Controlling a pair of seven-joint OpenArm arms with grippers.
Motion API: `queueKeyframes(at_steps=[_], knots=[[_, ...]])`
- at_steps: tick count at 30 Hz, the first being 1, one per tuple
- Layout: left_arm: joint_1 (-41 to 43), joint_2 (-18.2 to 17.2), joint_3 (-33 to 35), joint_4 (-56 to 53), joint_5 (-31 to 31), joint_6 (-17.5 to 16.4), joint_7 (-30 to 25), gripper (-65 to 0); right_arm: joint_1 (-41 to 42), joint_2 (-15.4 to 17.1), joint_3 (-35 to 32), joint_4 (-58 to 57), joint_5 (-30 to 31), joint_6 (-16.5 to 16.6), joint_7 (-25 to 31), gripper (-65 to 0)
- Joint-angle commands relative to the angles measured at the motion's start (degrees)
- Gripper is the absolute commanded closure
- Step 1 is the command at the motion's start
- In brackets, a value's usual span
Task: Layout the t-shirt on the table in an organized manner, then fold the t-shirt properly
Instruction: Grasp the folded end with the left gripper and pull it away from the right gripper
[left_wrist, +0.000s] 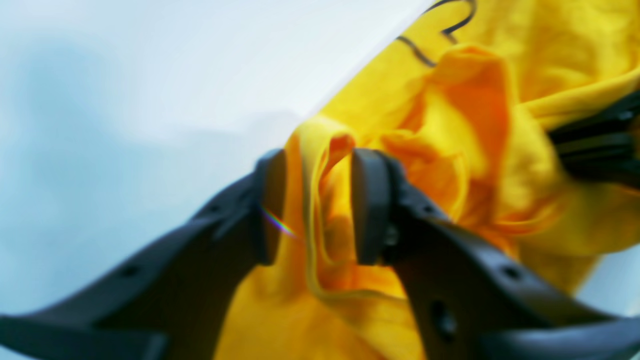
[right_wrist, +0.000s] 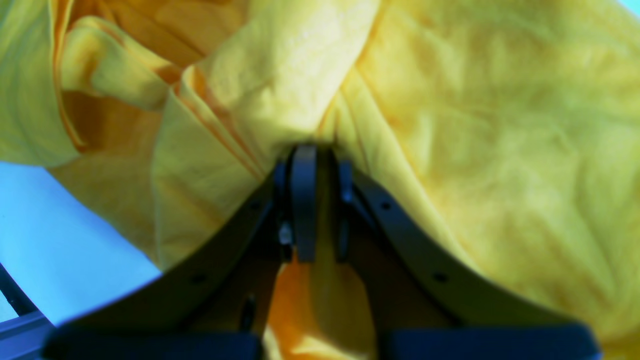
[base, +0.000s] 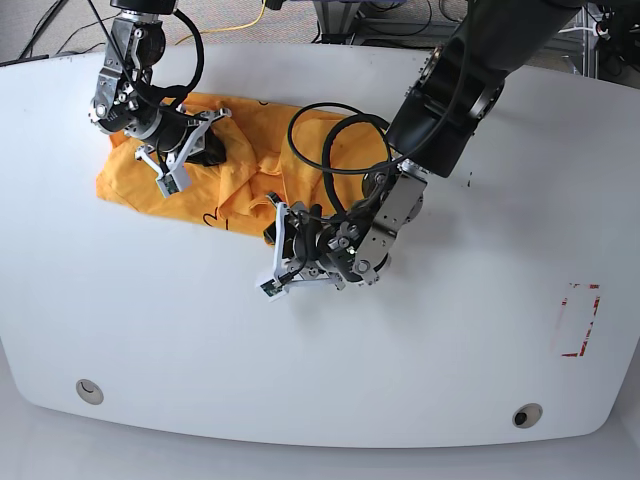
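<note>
Two grippers worked a crumpled shirt (base: 240, 165) that lay bunched on the far part of the table (base: 450, 340). The left gripper (left_wrist: 312, 207) stood with its jaws apart, a fold of hem rising between the two pads without being pinched; the left pad (left_wrist: 270, 205) was clear of the cloth on its outer side, with bare table beyond it, while the right pad (left_wrist: 367, 205) lay against rumpled fabric that spread away on that side. Beyond the fingertips in this view the shirt showed part of a thin black line print (left_wrist: 422, 50). The right gripper (right_wrist: 312, 200) was clamped on the shirt, its pads drawn close together with a pinch of yellow cloth gathered at the tips; fabric fanned out ahead of and to both sides of the jaws, and more hung below between the fingers. In the base view the right gripper (base: 195, 145) sat on the shirt's upper middle, and the left gripper (base: 283, 245) sat at the shirt's near edge, where the cloth ended and white table began. The two grippers were apart, with wrinkled cloth between them. A black cable (base: 325, 140) looped over the shirt beside the left arm. Wrist views were blurred, so finer detail of the folds cannot be told.
</note>
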Motion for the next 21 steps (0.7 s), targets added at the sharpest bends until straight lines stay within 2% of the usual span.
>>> queueKeyframes(at_steps=[1,5,9,14,17,21], knots=[[-1.8,0.9,-0.1,3.2,-5.0,-0.1,-0.6,-26.0,-0.2,0.5,0.2,0.7,-1.0,-0.3,-1.3,-5.1],[-2.0,0.9,-0.1,5.8,-12.2,-0.1,0.9,-29.9,-0.2,0.5,0.2,0.7,-1.0,-0.3,-1.3,-5.1],[-2.1,-1.5,-0.2,9.7,-19.9,-0.1,1.9,-30.3,-0.2,0.5,0.2,0.7,-1.0,-0.3,-1.3,-5.1],[-1.8,-8.4,-0.3,15.1,-29.6,-0.1,1.8,-30.1,-0.2,0.5,0.2,0.7,-1.0,-0.3,-1.3,-5.1],[-1.6,-12.1,-1.4,15.9,-32.2,0.1,1.6,-30.0,-0.2,0.5,0.2,0.7,-1.0,-0.3,-1.3,-5.1],[0.8,-16.0,-4.1,16.0,-32.7,0.0,1.6,-30.0,-0.2,0.5,0.2,0.7,-1.0,-0.3,-1.3,-5.1]])
